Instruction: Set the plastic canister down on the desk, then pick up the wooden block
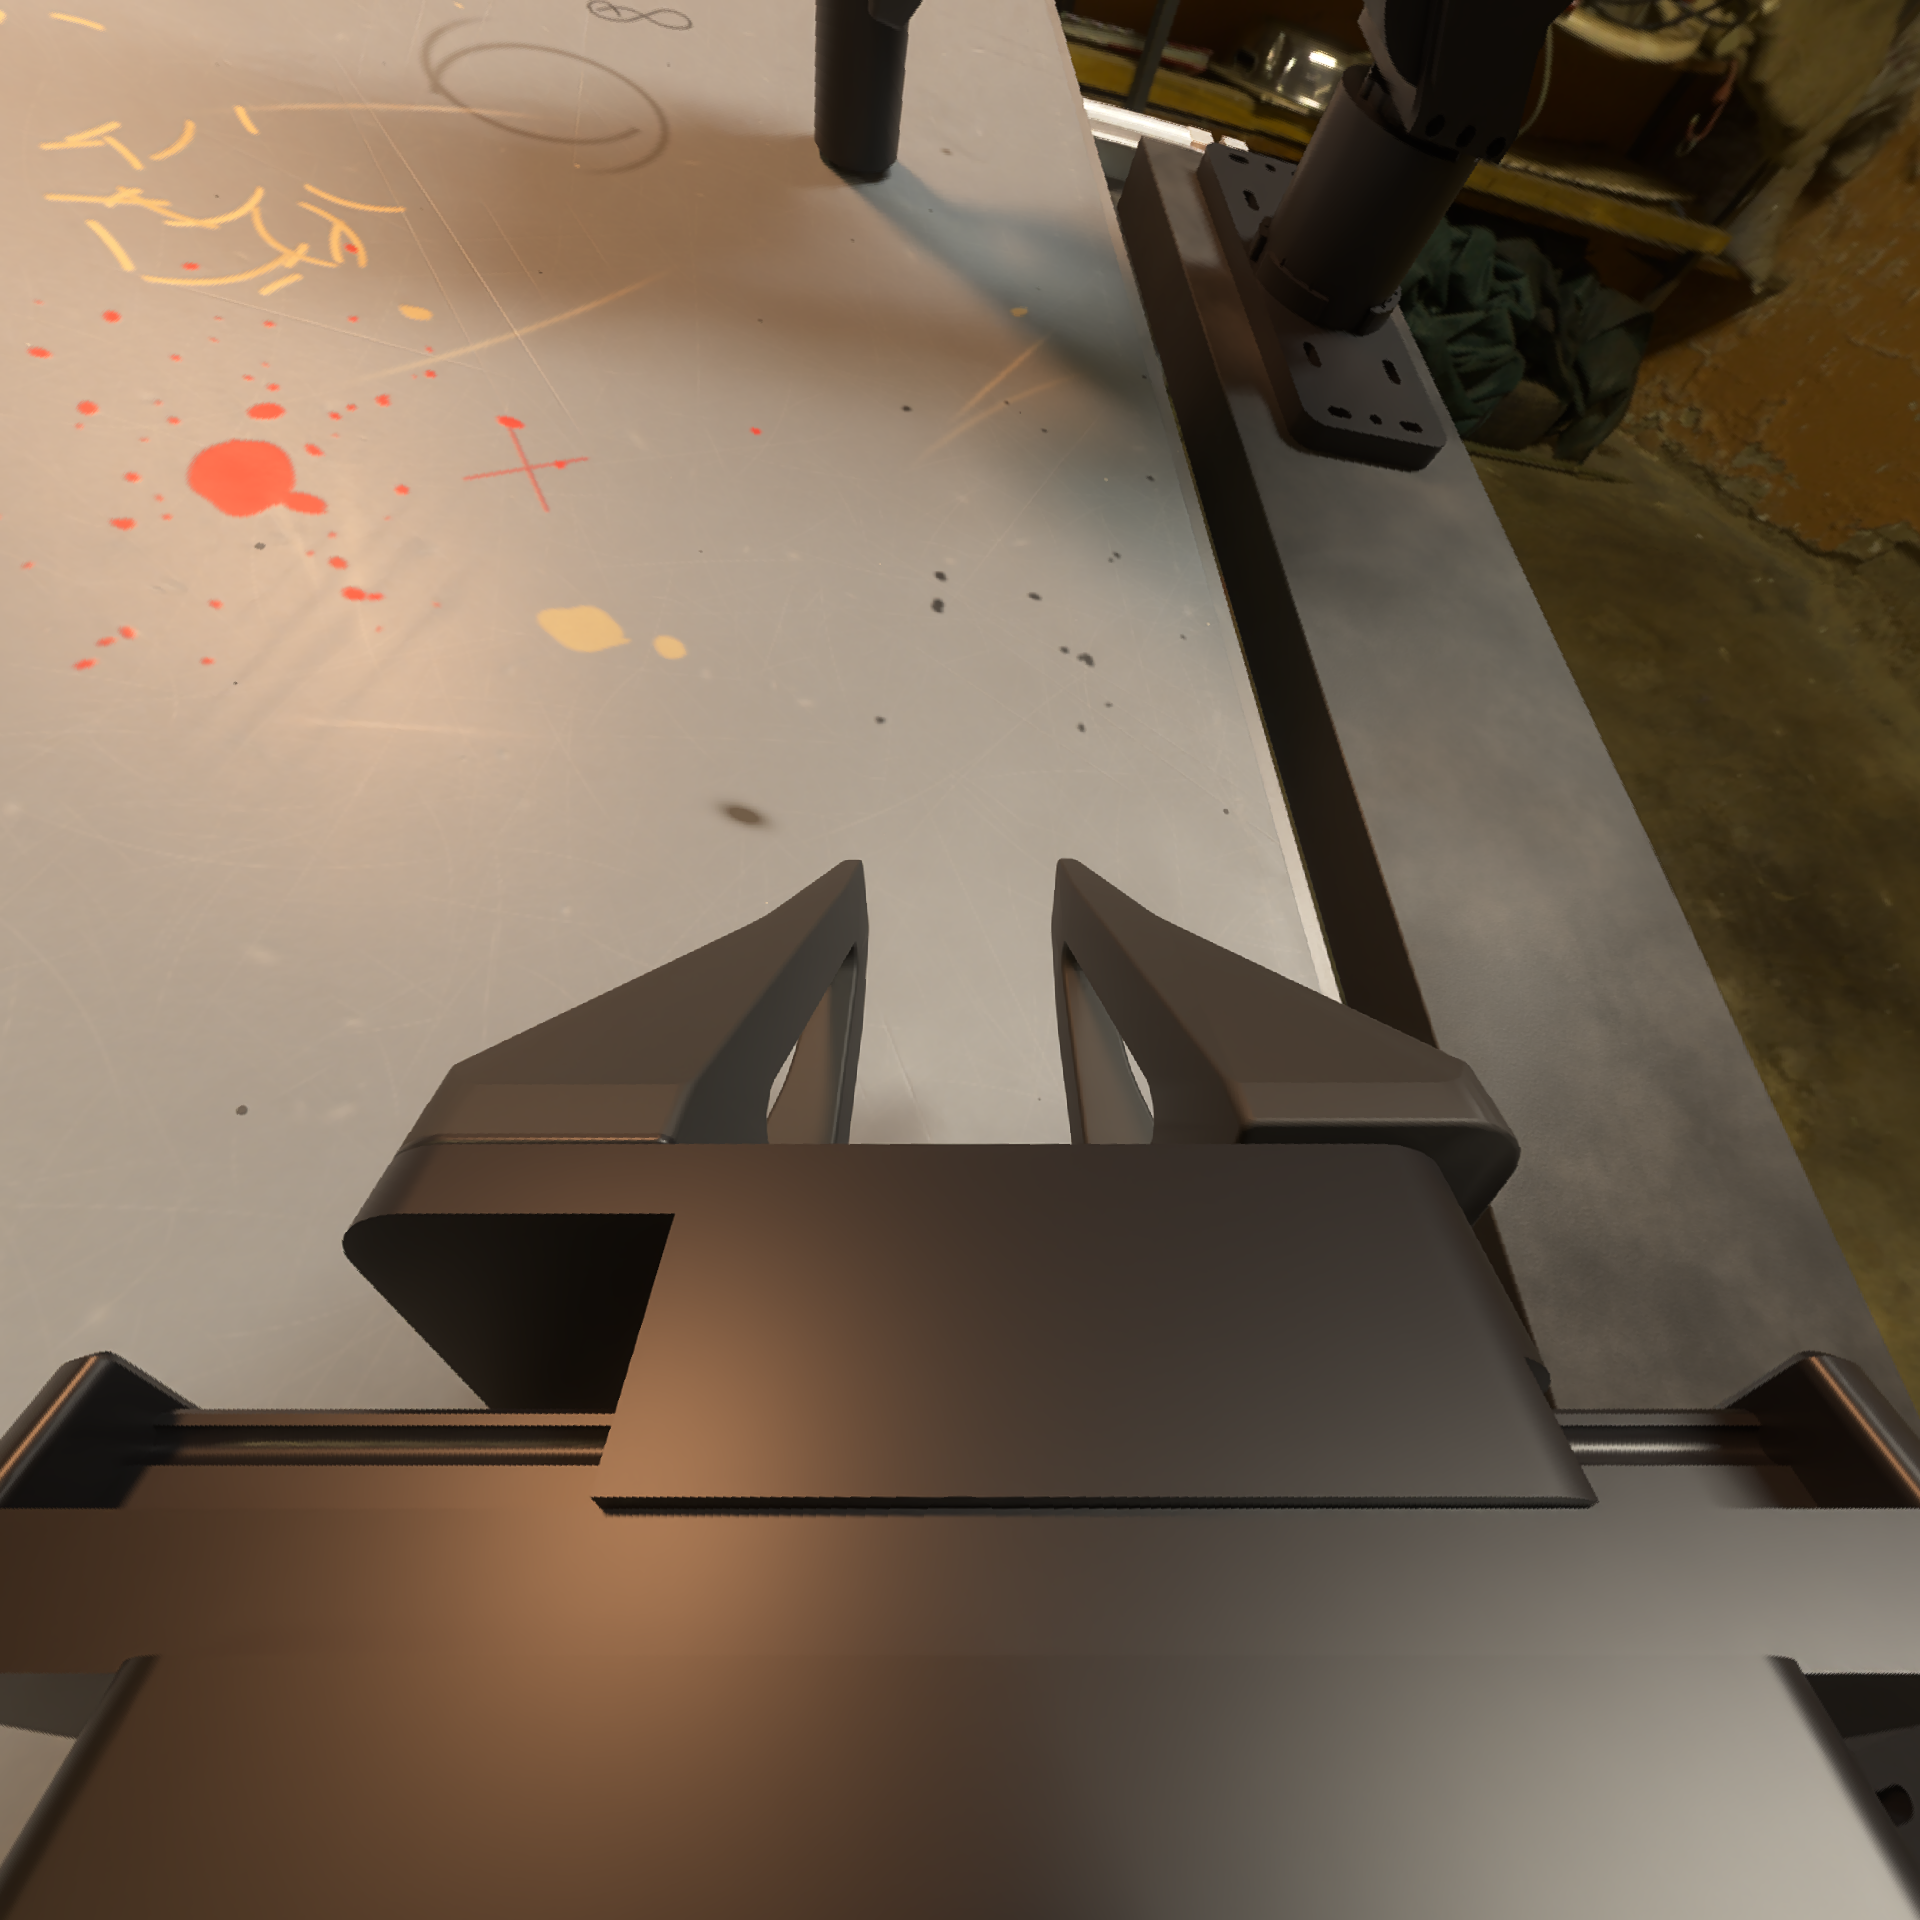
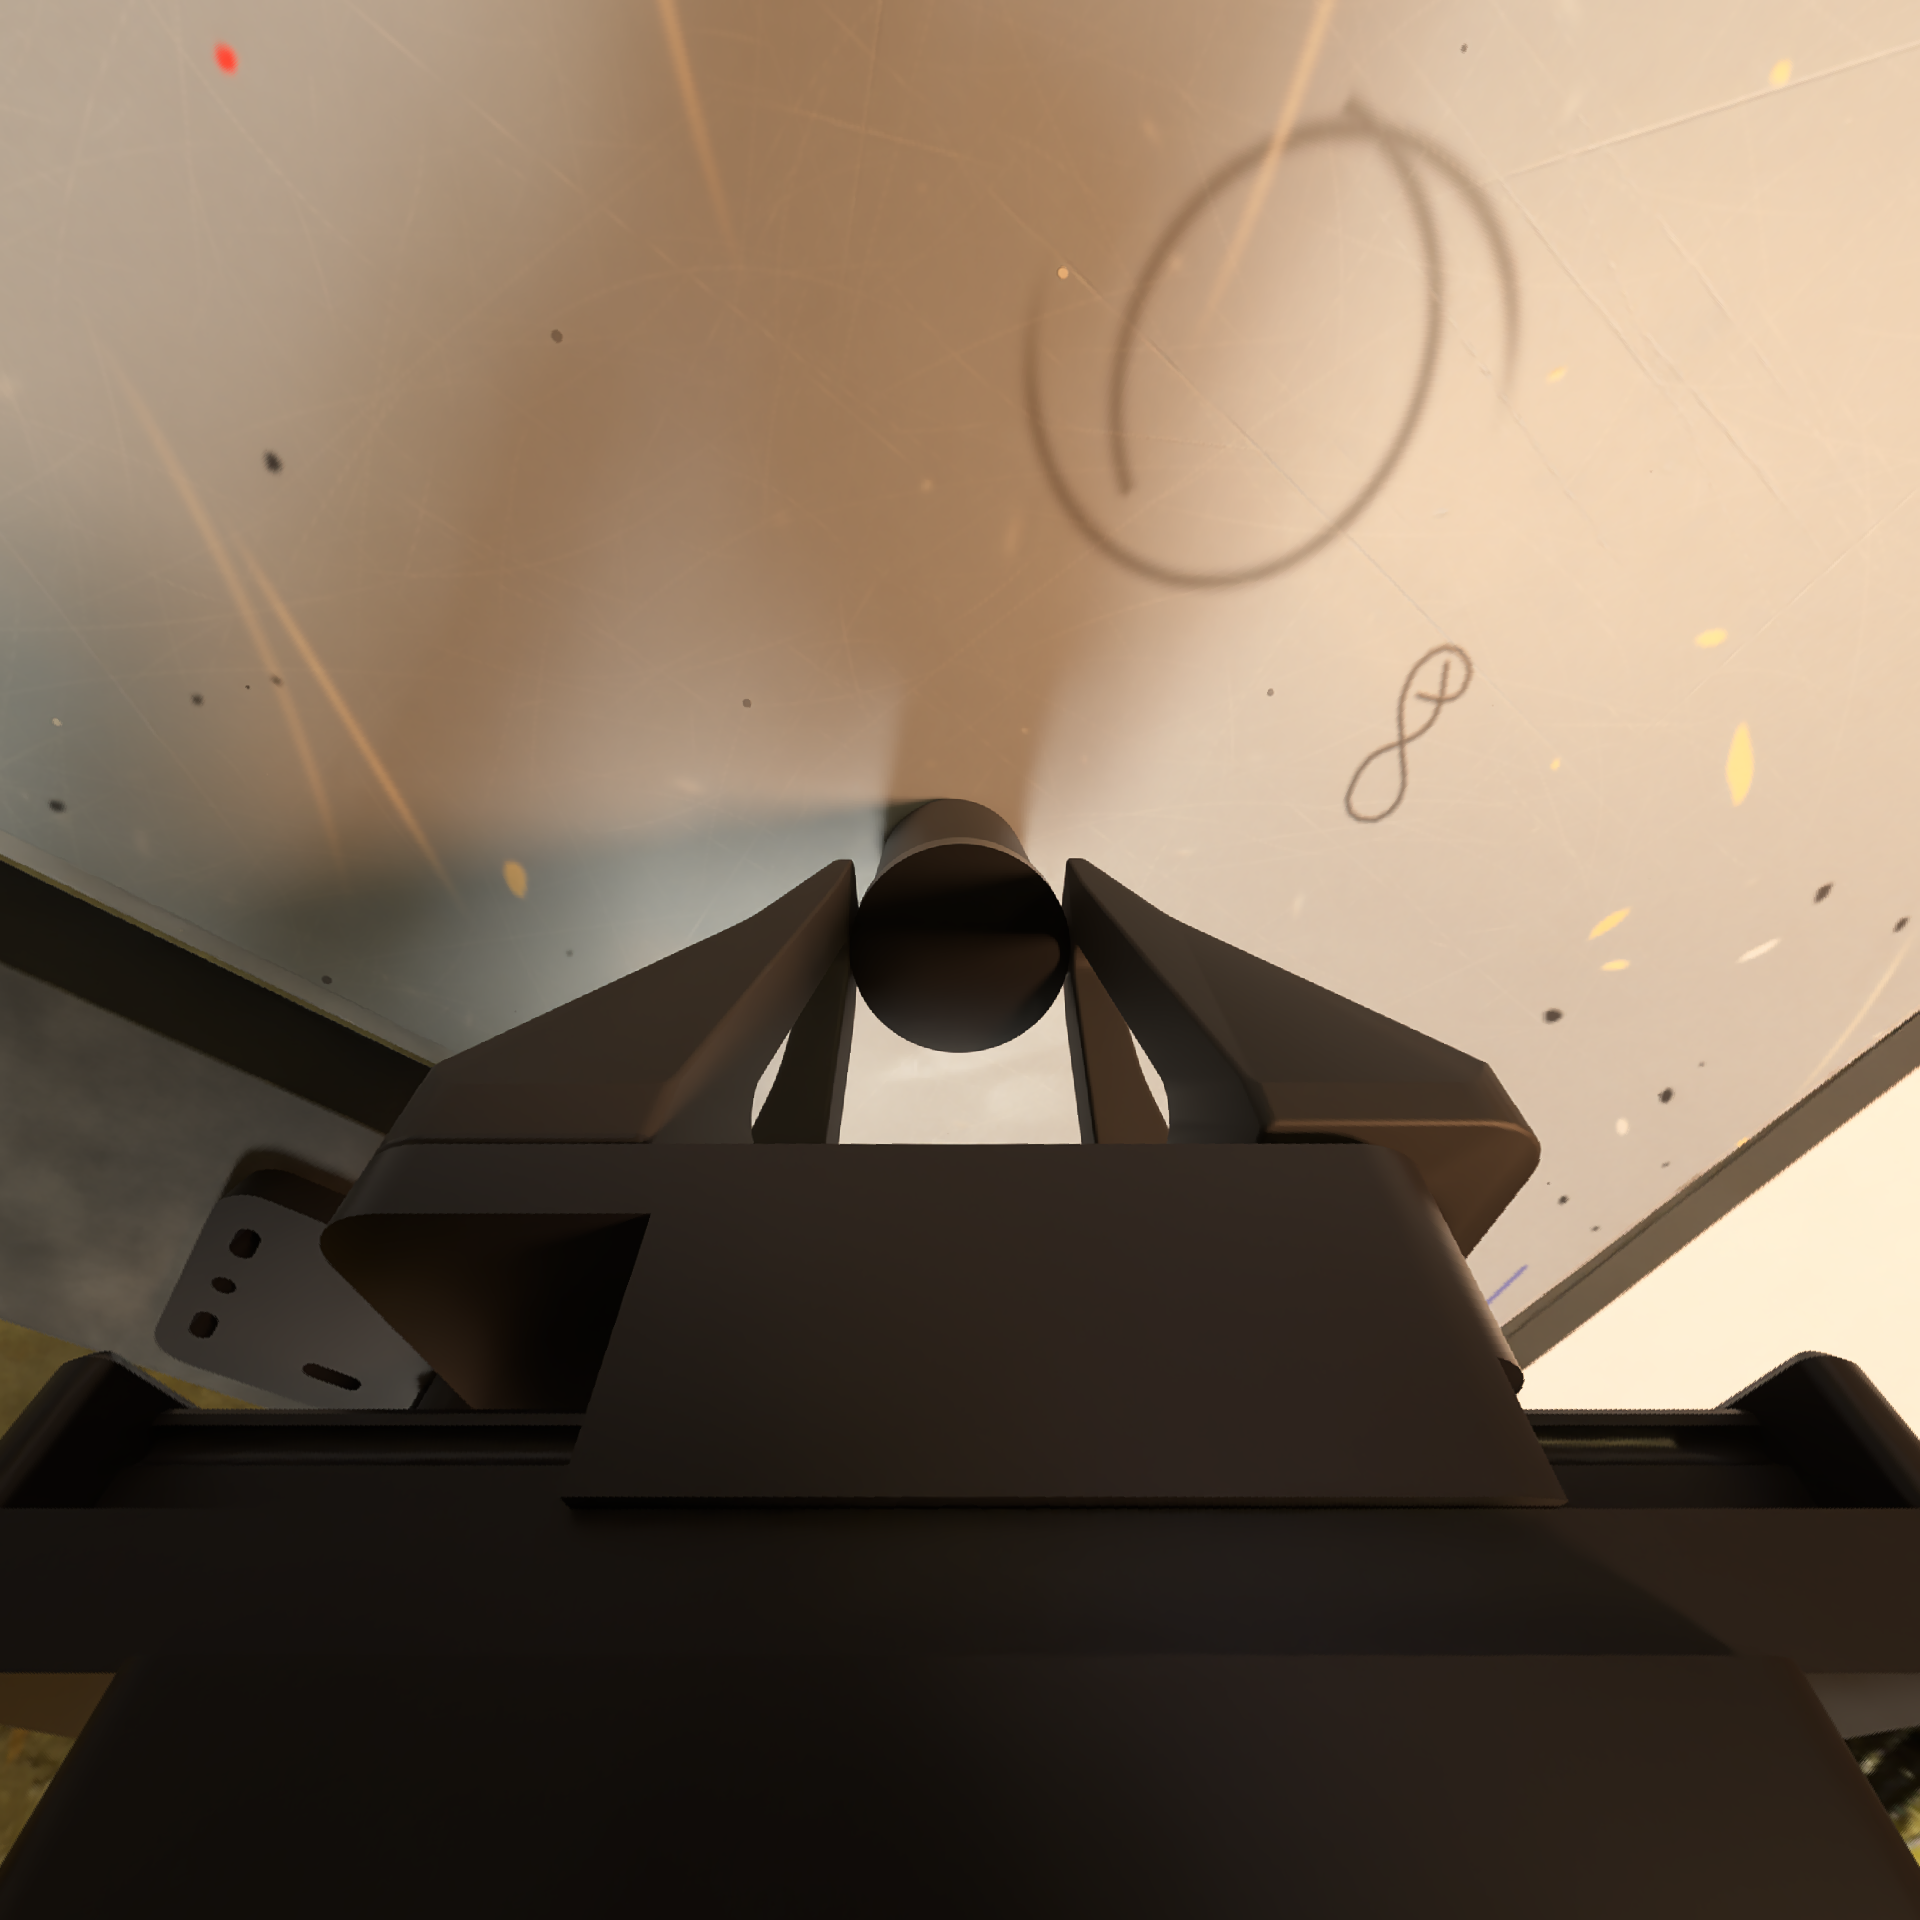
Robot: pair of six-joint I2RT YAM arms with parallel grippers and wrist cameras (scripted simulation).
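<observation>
In the right wrist view my right gripper (image 2: 958,873) is shut on a dark plastic canister (image 2: 956,935), an upright cylinder whose near end faces the camera. Its far end is at the desk (image 2: 623,468), touching or just above it; I cannot tell which. The canister's lower part also shows in the left wrist view (image 1: 857,94), standing at the far end of the desk (image 1: 727,520). My left gripper (image 1: 958,868) is open and empty, low over the desk near its right edge. No wooden block is in either view.
The desk carries red and yellow paint spatter (image 1: 244,476) and drawn dark loops (image 2: 1278,353). The right arm's base (image 1: 1351,208) stands on a mount plate (image 1: 1361,405) on a grey rail beside the desk. The desk's right edge (image 1: 1288,831) runs next to my left gripper.
</observation>
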